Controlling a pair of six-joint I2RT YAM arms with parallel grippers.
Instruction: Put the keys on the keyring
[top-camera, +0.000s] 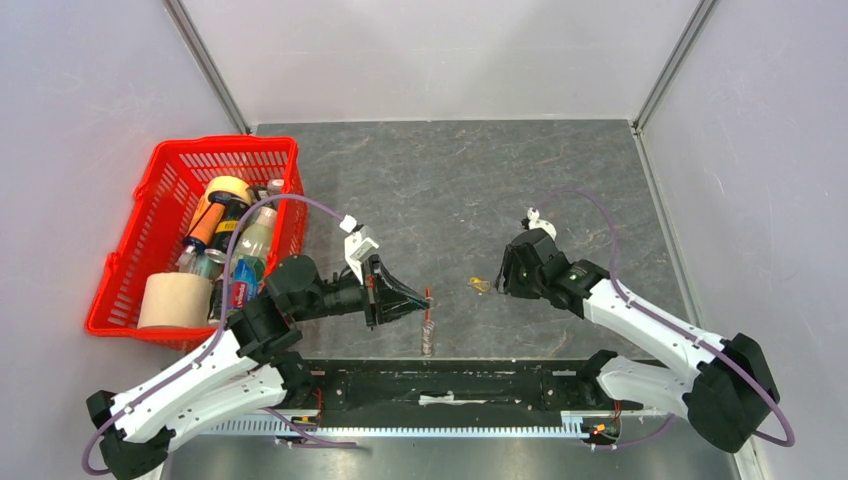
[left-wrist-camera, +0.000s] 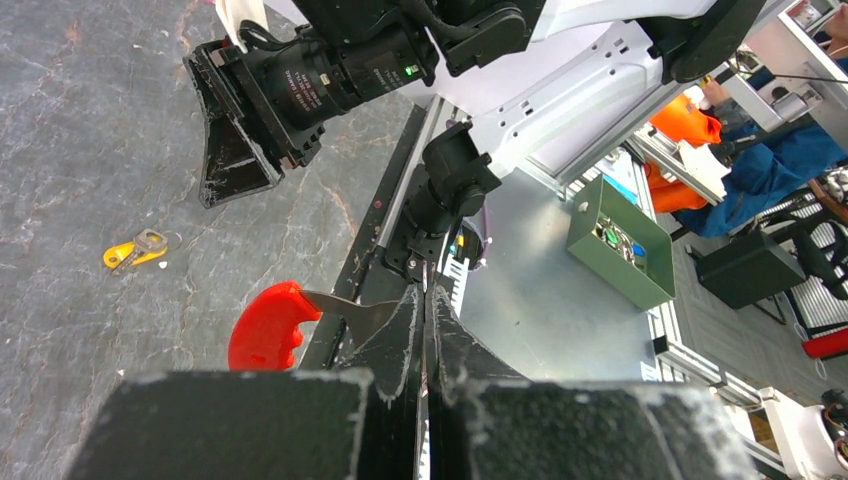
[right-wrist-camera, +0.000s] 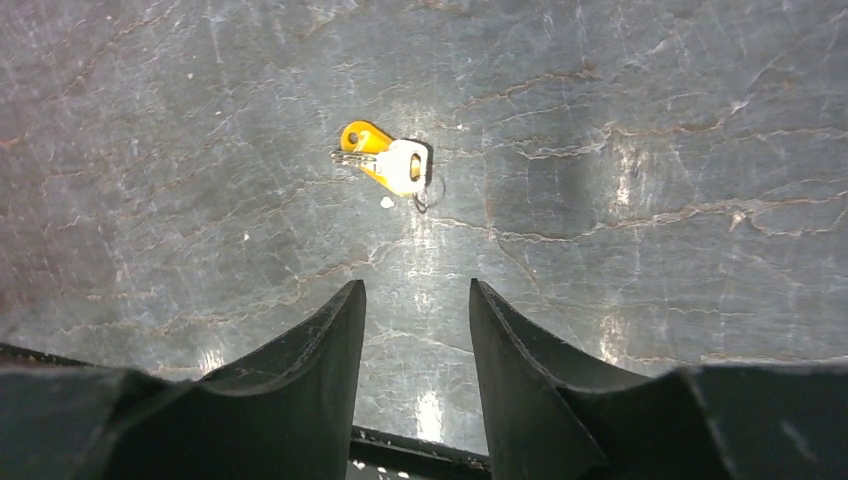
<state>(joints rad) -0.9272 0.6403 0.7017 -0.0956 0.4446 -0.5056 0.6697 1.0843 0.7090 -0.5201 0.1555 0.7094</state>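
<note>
My left gripper (top-camera: 425, 305) is shut on the keyring (top-camera: 428, 293), a solid red piece at its fingertips, with a silvery blade beside it above the table's near edge. In the left wrist view the shut gripper (left-wrist-camera: 425, 287) has a red piece (left-wrist-camera: 265, 325) and a silvery blade (left-wrist-camera: 350, 310) showing beside its left finger. A yellow key (top-camera: 482, 285) tag lies on the table with a pale silvery key (right-wrist-camera: 405, 165) on it. My right gripper (top-camera: 500, 280) is open just right of the yellow tag (right-wrist-camera: 362, 140), and its fingers (right-wrist-camera: 330, 330) sit a little short of it.
A red plastic basket (top-camera: 225, 142) full of bottles and tape rolls stands at the left. A black rail (top-camera: 450, 385) runs along the near edge between the arm bases. Grey walls enclose the stone-patterned table (top-camera: 450, 190).
</note>
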